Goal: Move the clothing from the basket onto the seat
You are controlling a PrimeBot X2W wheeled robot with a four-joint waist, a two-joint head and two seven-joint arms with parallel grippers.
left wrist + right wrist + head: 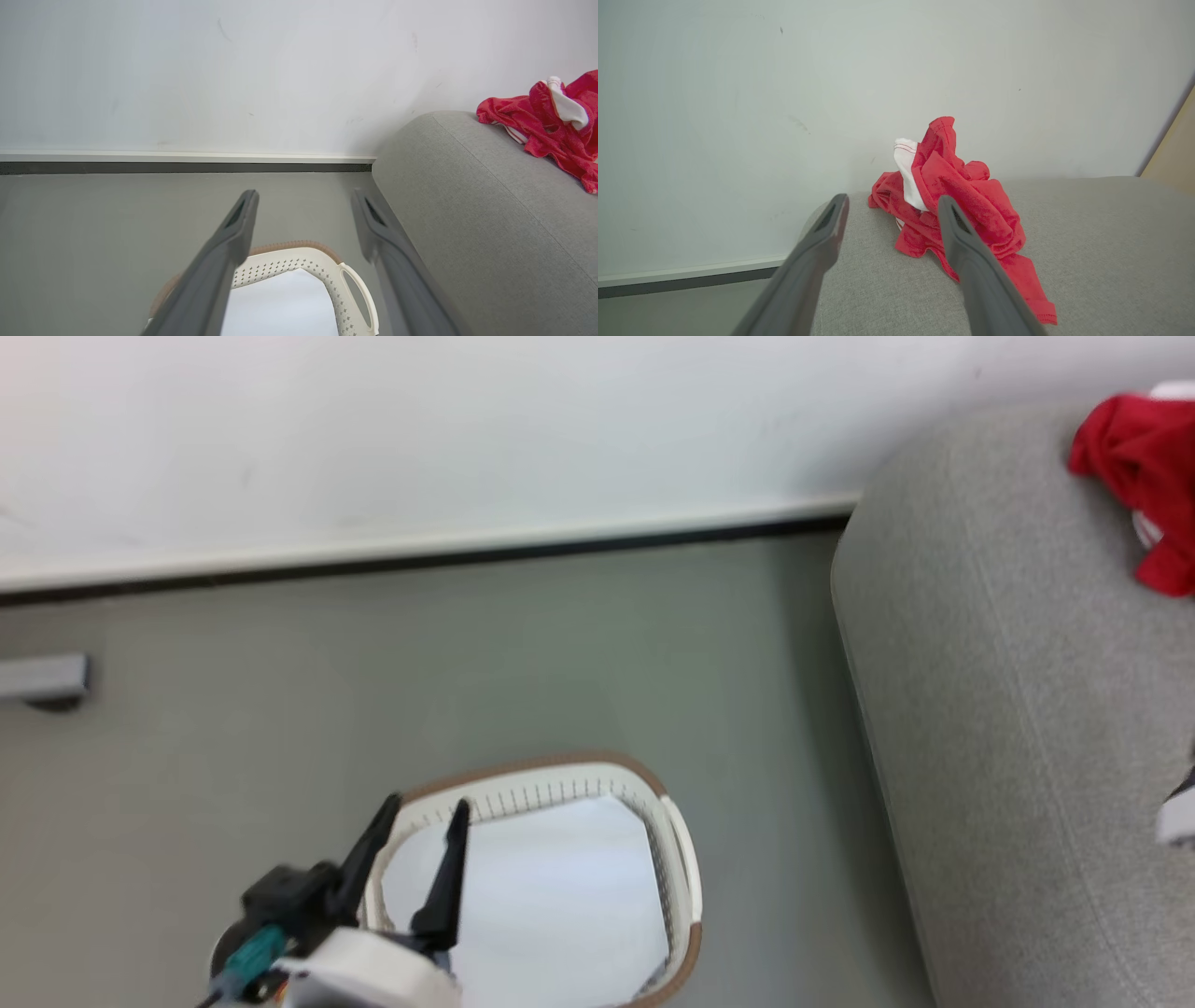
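My right claw (pixel 893 200) stands apart and empty. The red clothing (pixel 971 186) lies crumpled on the grey sofa (pixel 1087 242) just beyond its tips, mid-frame. My left claw (pixel 426 803), also apart, hovers lower left, nearer the laundry basket (pixel 560 770).

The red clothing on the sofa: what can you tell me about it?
The clothing is soft bright red fabric with a white stripe showing, crumpled into a loose heap that peaks in the middle. It lies on the grey sofa near its rounded end, one hemmed edge trailing flat. Nothing grips it.
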